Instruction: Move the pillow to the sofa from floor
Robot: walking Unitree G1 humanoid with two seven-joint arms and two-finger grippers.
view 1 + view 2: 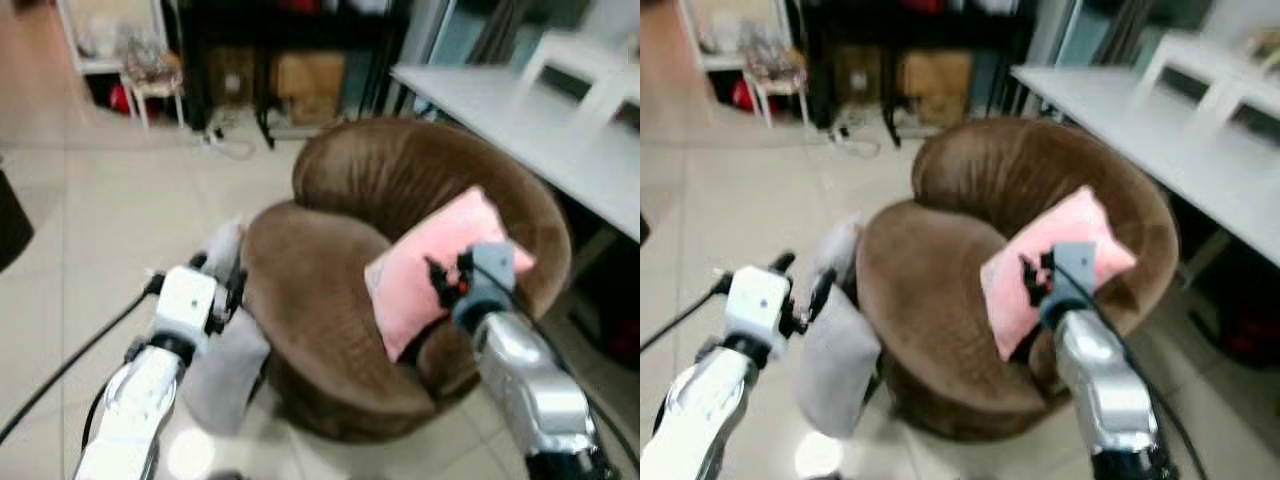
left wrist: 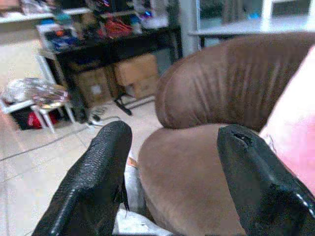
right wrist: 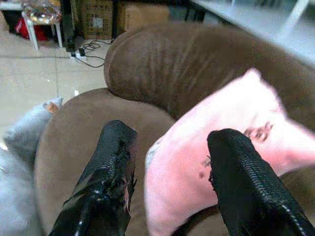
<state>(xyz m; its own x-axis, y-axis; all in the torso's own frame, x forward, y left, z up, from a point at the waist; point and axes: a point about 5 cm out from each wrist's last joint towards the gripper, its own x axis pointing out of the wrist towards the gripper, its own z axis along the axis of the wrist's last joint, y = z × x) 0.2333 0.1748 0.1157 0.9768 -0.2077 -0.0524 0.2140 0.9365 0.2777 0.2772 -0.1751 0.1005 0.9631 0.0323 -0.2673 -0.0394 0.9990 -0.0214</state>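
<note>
- Three pillows show around the round brown sofa (image 1: 400,290): a pink pillow (image 1: 440,265) leaning on its seat against the backrest, and two grey pillows (image 1: 225,375) on the floor against the sofa's outer side.
- Right gripper (image 3: 170,182), fingers spread and empty, hovers just before the pink pillow; a nudge could tip it off the seat.
- Left gripper (image 2: 172,182), also spread wide and empty, hangs above the grey pillows; a shallow pinch on soft fabric may slip.

pillow (image 1: 435,268): pink, rectangular, small dark print on its face
pose: tilted, leaning against the sofa's right arm and backrest
place: on the seat, right side
sofa (image 1: 340,290): brown, round, plush, standing on tiled floor
</note>
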